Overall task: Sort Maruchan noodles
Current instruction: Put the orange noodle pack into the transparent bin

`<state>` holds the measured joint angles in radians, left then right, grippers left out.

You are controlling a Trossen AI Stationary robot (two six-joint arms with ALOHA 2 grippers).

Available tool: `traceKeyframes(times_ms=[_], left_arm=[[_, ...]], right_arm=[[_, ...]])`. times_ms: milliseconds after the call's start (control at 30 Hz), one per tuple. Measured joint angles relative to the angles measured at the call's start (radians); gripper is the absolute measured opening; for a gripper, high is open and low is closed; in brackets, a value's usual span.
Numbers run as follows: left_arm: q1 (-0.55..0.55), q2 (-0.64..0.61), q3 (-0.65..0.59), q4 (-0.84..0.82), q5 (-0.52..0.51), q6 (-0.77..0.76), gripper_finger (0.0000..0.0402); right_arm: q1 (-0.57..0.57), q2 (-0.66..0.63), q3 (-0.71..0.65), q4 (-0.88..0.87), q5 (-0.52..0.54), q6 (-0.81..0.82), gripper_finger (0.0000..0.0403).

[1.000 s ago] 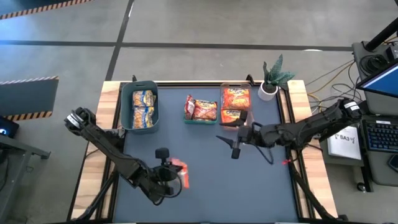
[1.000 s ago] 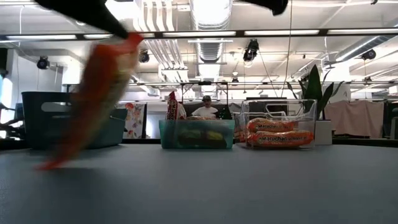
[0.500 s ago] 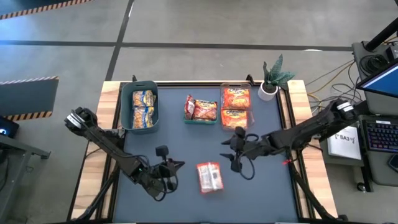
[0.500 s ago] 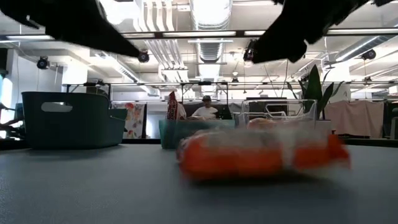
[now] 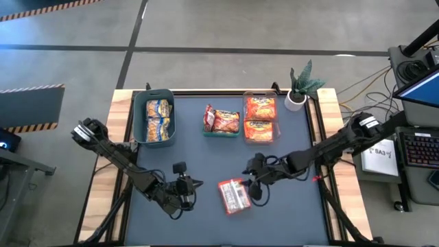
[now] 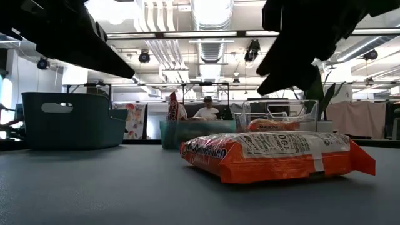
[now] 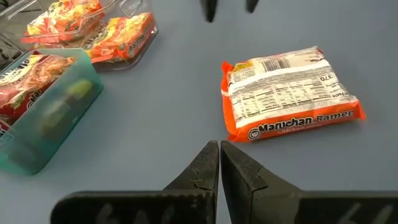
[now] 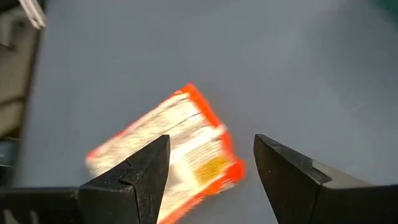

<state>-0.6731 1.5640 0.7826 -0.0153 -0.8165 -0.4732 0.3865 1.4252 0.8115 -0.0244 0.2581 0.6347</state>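
Observation:
One orange Maruchan noodle packet point(image 5: 233, 195) lies flat on the dark table top, printed back up, touched by no gripper; it also shows in the low view point(image 6: 275, 156) and both wrist views point(image 7: 289, 93) point(image 8: 168, 155). My left gripper point(image 5: 197, 184) point(image 7: 219, 144) is shut and empty, a short way left of the packet and pointing at it. My right gripper point(image 5: 248, 184) point(image 8: 211, 149) hovers open just above and right of the packet, slanting down toward it. Other noodle packets lie sorted in three bins at the far side.
Along the far edge stand a dark teal bin point(image 5: 154, 116) with yellow-and-blue packets, a small teal bin point(image 5: 221, 122) with red packets and a clear bin point(image 5: 259, 116) with orange packets. A potted plant point(image 5: 298, 89) stands at the far right corner. A person sits in the room behind point(image 6: 206, 111).
The orange packet, a second ago hanging tilted at my left gripper's tips, has travelled toward the table's right and landed flat. My right gripper has come down and toward the near-left, over the packet, rolling as it went. My left gripper has sunk a little.

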Motion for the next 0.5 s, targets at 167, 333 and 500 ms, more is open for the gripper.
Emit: traceKeyframes(times_ms=[167,333,500], left_arm=[[0.002,0.001,0.001,0.006,0.0,0.02,0.0],[0.002,0.001,0.0,0.015,0.001,0.053,0.0],[0.002,0.001,-0.002,0.016,0.001,0.071,0.0]], right_arm=[[0.021,-0.002,0.052,-0.007,-0.08,0.204,0.0219],[0.067,0.017,0.126,-0.012,-0.079,0.319,0.0219],[0.108,0.066,0.228,-0.068,-0.075,0.414,0.0219]])
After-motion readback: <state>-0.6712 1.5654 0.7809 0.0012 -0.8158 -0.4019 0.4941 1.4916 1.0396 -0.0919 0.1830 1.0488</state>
